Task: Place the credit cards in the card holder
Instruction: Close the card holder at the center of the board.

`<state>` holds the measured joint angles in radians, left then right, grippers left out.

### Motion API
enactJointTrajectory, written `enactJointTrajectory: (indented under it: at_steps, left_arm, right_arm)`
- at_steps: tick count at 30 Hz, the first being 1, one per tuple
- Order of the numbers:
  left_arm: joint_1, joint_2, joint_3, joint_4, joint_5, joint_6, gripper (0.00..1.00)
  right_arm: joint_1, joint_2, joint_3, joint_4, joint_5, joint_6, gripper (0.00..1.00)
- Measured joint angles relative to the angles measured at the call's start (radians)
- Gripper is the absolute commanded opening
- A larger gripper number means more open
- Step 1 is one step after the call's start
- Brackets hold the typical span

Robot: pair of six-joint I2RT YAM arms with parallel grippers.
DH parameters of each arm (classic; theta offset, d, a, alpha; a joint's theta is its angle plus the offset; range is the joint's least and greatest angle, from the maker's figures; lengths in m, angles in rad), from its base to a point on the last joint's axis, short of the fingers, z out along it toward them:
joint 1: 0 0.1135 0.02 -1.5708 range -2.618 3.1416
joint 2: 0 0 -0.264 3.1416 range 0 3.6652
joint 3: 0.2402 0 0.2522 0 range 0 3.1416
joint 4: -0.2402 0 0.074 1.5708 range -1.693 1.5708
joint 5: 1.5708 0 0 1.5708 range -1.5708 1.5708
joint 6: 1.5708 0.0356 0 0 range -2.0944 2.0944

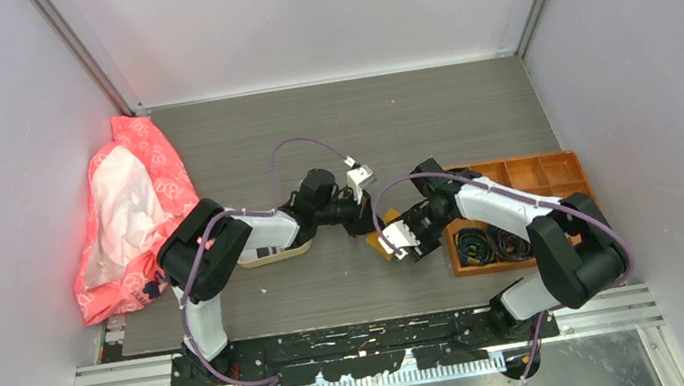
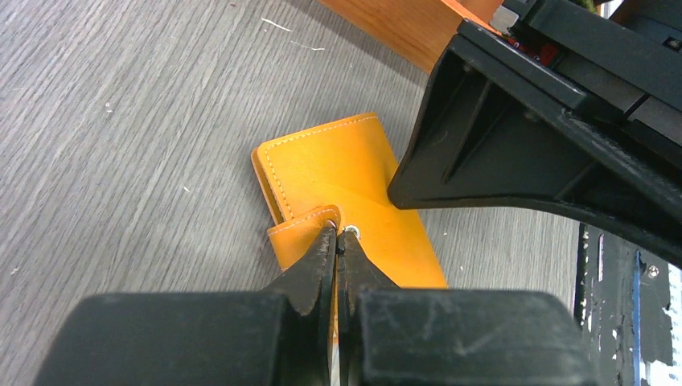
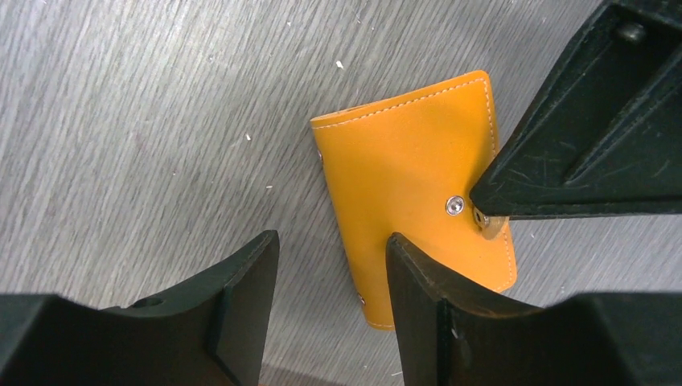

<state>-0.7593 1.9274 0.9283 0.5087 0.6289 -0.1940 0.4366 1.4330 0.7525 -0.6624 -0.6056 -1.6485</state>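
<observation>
While left fingers (image 2: 315, 269) clamped snap tab (image 2: 299, 233) of mustard-orange leather card holder (image 2: 338, 161) on grey table (image 2: 121, 161), right fingers (image 3: 412, 277), apart, straddled holder's long edge.

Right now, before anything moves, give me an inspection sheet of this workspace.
Surface: grey wood-grain table.
Job's things: card holder lies folded on the table; credit cards not clearly seen.
Clutter: pink bag at the left; beige tray, partly hidden; orange box holding black coils at the right.
Grippers: left gripper shut on the card holder's snap tab; right gripper open, over the holder's edge.
Cables: purple cables loop over mid-table.
Surroundings: plain pale walls on three sides.
</observation>
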Motion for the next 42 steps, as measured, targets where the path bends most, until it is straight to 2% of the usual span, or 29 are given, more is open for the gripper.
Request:
enactJointTrajectory:
  at_steps: [10, 14, 24, 42]
  left_arm:
    - [0.000, -0.026, 0.027, -0.116, 0.000, 0.074, 0.00]
    - [0.001, -0.035, 0.042, -0.172, -0.002, 0.100, 0.00]
    - [0.002, -0.067, 0.052, -0.277, -0.016, 0.154, 0.00]
    - [0.002, -0.099, 0.055, -0.373, -0.009, 0.240, 0.00]
  right_arm:
    - [0.058, -0.002, -0.001, 0.053, 0.063, 0.014, 0.42]
    - [0.105, -0.002, 0.002, 0.091, 0.107, 0.090, 0.36]
    - [0.171, 0.001, 0.012, 0.136, 0.160, 0.264, 0.34]
    - [0.183, 0.021, 0.029, 0.156, 0.160, 0.358, 0.34]
